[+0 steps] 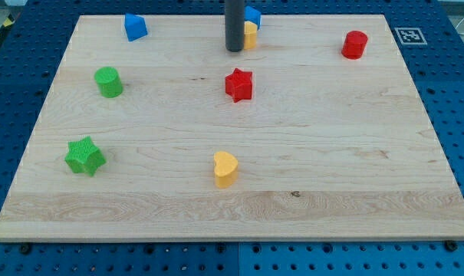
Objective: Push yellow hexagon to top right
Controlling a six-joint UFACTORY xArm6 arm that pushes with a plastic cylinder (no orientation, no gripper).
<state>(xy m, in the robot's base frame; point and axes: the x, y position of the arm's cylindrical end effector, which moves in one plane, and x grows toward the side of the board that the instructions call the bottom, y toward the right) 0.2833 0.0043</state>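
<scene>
The yellow hexagon sits near the top middle of the wooden board, mostly hidden behind my rod. My tip rests on the board right against the hexagon's left side. A blue block stands just behind the hexagon, touching or nearly touching it. A red cylinder stands in the top right area.
A red star lies below my tip. A blue block is at top left, a green cylinder at left, a green star at lower left, a yellow heart at bottom middle.
</scene>
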